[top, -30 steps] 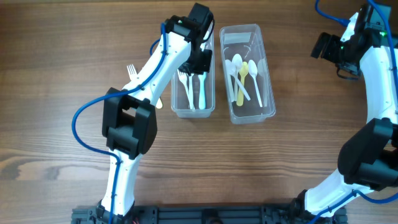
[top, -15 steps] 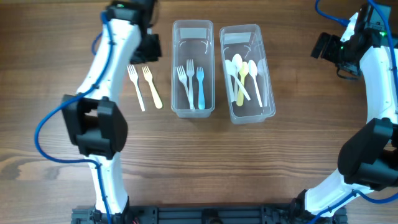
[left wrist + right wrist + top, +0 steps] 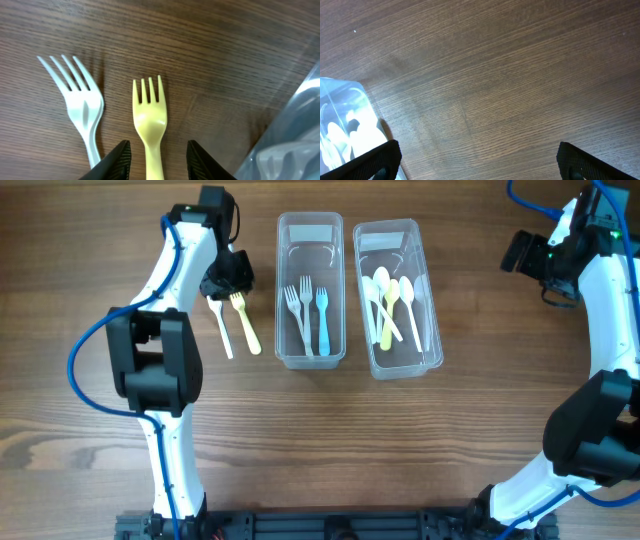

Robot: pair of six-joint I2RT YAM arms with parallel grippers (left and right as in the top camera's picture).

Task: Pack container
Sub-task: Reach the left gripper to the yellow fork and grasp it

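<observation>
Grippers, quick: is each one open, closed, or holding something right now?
Left gripper: open, above the tines of the yellow fork, not gripping it.
Right gripper: open, holding nothing.

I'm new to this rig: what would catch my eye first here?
The left gripper, open, hovers over the tines of a yellow fork lying beside a white fork on the table. To their right stand two clear bins, a fork bin and a spoon bin, both partly filled.
</observation>
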